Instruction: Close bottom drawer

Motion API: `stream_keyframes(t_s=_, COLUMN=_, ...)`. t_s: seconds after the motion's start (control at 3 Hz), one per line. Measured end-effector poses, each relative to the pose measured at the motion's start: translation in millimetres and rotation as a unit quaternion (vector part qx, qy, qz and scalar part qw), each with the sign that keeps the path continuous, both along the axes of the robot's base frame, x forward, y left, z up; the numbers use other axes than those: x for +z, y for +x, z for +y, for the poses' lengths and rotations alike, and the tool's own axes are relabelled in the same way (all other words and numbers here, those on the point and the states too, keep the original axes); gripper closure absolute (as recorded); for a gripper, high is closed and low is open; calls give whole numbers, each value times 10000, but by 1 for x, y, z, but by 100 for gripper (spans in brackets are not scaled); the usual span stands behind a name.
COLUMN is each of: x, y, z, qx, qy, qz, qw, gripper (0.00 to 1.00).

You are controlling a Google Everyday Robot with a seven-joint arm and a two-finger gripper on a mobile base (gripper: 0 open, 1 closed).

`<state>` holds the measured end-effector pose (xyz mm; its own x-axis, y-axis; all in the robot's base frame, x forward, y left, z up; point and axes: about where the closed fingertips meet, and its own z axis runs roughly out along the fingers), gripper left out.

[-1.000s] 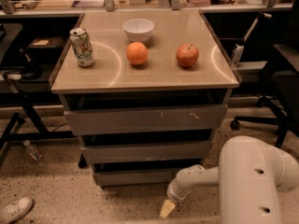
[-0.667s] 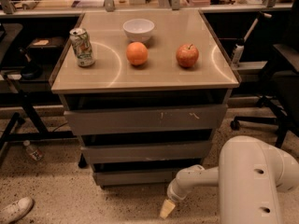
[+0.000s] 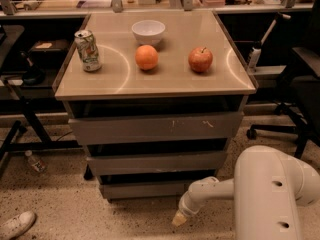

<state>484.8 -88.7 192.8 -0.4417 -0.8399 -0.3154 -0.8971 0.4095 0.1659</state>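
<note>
Gripper (image 3: 179, 218) low, near the floor (image 3: 75, 214), in front of the cabinet and toward its right side; tan tip points down and to the left; whether it is apart or together I cannot tell; it holds nothing. My arm (image 3: 270, 194) fills the lower right corner of the view, white and bulky. Bottom drawer (image 3: 150, 189) is the lowest and narrowest of the three stacked fronts, plain grey-brown panel, directly under the mid drawer (image 3: 155, 162); a dark gap shows above its front; the gripper sits just beside its right end, slightly lower in the view; contact cannot be judged. Top drawer (image 3: 155, 129) is the widest, with pale scratches right of centre. On the cabinet top (image 3: 150, 86): can (image 3: 88, 50) upright at left; white bowl (image 3: 148, 32) at the back; orange (image 3: 146, 57) in front of the bowl; apple (image 3: 200, 59) to the orange's right, apart from it. On the floor at left: a bottle (image 3: 35, 162) lying down; a white shoe (image 3: 17, 225) at the lower corner.
</note>
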Motion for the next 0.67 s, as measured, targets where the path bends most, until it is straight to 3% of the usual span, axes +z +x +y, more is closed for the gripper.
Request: stream_keyframes(t_s=0.67, x=-4, y=10, z=4, qx=74, qy=-72, qz=-68, qw=9999, gripper=89)
